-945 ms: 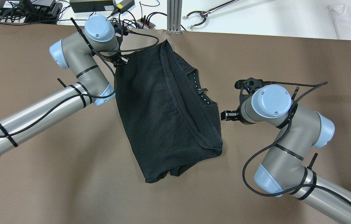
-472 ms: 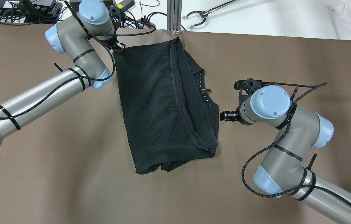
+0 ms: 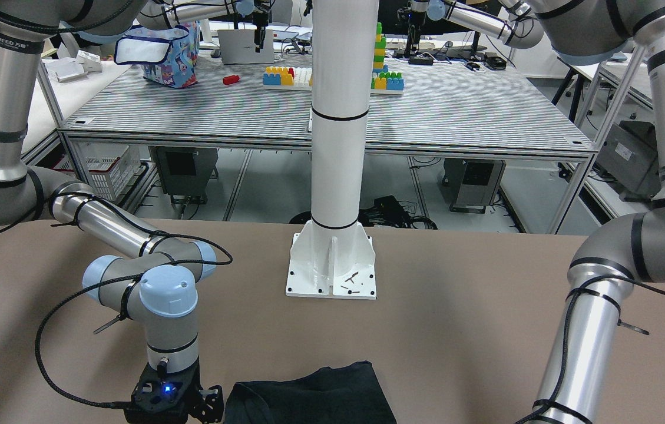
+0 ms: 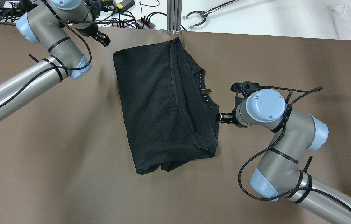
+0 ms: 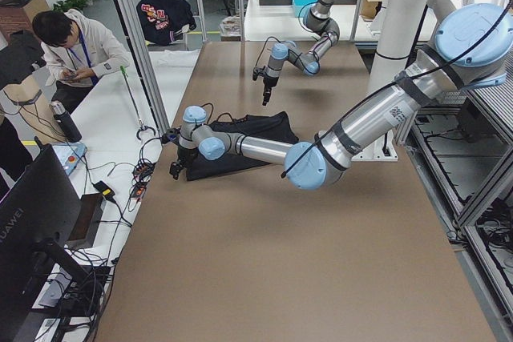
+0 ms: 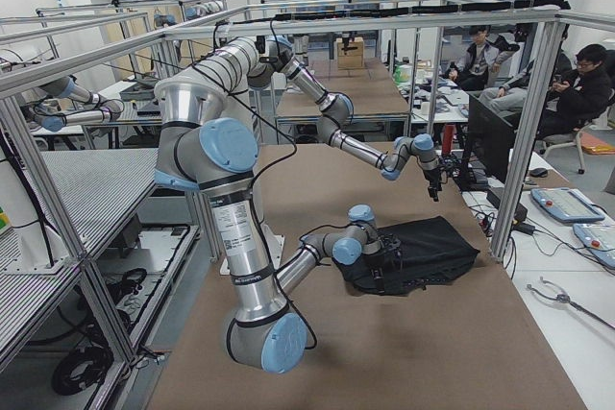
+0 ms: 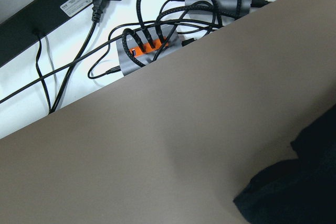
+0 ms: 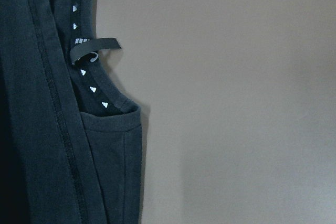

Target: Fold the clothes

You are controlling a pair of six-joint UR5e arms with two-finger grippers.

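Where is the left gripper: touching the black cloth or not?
Apart. The overhead view shows bare brown table between the left gripper and the black cloth, at its nearest corner.

Left arm (image 4: 23,84) enters overhead view from 9 o'clock, elbow bent, wrist up at 11 o'clock. Left gripper (image 4: 102,39) points toward 4 o'clock, empty, finger gap unreadable. Right arm (image 4: 287,149) enters from 5 o'clock, forearm folded back. Right gripper (image 4: 221,117) sits low, points toward 9 o'clock, finger gap unreadable.
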